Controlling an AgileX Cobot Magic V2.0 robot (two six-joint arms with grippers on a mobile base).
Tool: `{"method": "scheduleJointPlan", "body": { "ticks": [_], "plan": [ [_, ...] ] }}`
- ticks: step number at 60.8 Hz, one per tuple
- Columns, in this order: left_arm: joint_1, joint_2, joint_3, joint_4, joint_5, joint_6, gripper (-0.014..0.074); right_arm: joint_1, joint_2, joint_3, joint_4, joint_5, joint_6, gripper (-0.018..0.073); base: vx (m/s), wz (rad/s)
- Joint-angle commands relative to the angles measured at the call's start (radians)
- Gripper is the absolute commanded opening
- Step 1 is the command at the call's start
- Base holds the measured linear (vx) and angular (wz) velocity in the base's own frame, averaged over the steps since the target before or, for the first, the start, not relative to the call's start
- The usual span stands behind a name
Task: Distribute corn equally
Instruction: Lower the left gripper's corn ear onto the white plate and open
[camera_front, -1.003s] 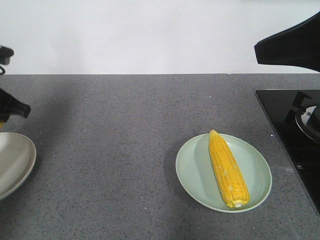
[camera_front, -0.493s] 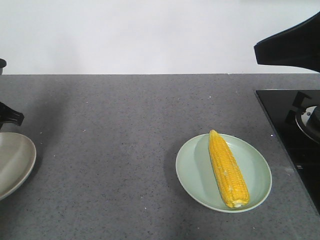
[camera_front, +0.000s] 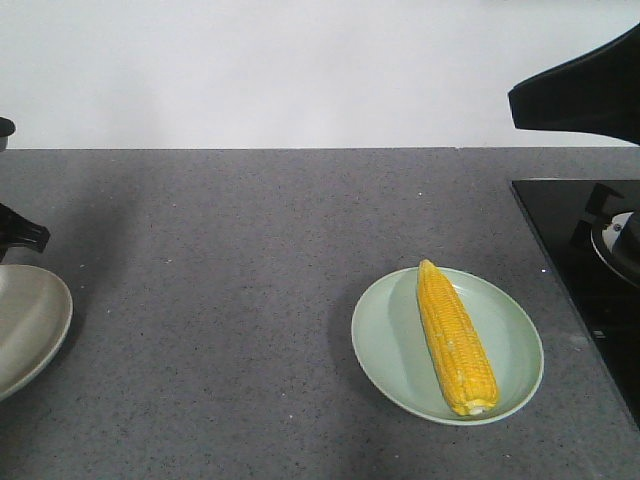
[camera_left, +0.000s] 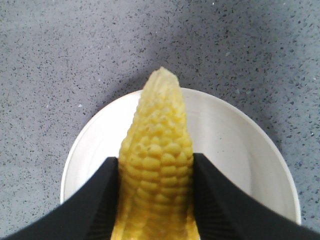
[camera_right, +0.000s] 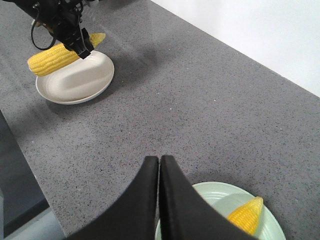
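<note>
One cob of corn (camera_front: 457, 340) lies lengthwise on the pale green plate (camera_front: 520, 345) at the right of the counter. A second cob of corn (camera_left: 157, 145) is clamped between my left gripper's (camera_left: 156, 162) black fingers, its pointed tip hanging over the white plate (camera_left: 235, 135). The right wrist view shows that held corn (camera_right: 50, 57) level above the white plate (camera_right: 75, 82). My right gripper (camera_right: 159, 160) is shut with nothing in it, high above the counter.
A black stove top (camera_front: 585, 250) with a burner fills the right side of the grey counter. The counter's front edge (camera_right: 30, 200) drops off not far from the white plate (camera_front: 25, 325). A white wall stands behind.
The black part of the left arm at the left edge has drawn back leftward, so less of it shows. The right arm and the corn on the green plate have not moved.
</note>
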Motion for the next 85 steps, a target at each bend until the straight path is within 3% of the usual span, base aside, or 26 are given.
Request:
{"method": "scheduleJointPlan", "body": {
  "ticks": [1,35,63,85],
  "plan": [
    [0.005,-0.037,-0.022,0.017,-0.018,-0.013,0.006,-0.005,-0.017,-0.026,0.045,0.021,-0.006,-0.0004,0.0,0.0],
    [0.005,-0.037,-0.022,0.007,-0.012,-0.014,0.0293,-0.005,-0.017,-0.026,0.045,0.024,0.002,-0.0004,0.0,0.0],
    [0.005,-0.037,-0.022,-0.01,-0.011,-0.014,0.0318,-0.005,-0.017,-0.026,0.046,0.027,0.008,-0.0004,0.0,0.0],
    [0.005,-0.037,-0.022,-0.011,-0.004,-0.014,0.0415,-0.005,-0.017,-0.026,0.046,0.027,0.01,-0.0004,0.0,0.0]
  ]
}}
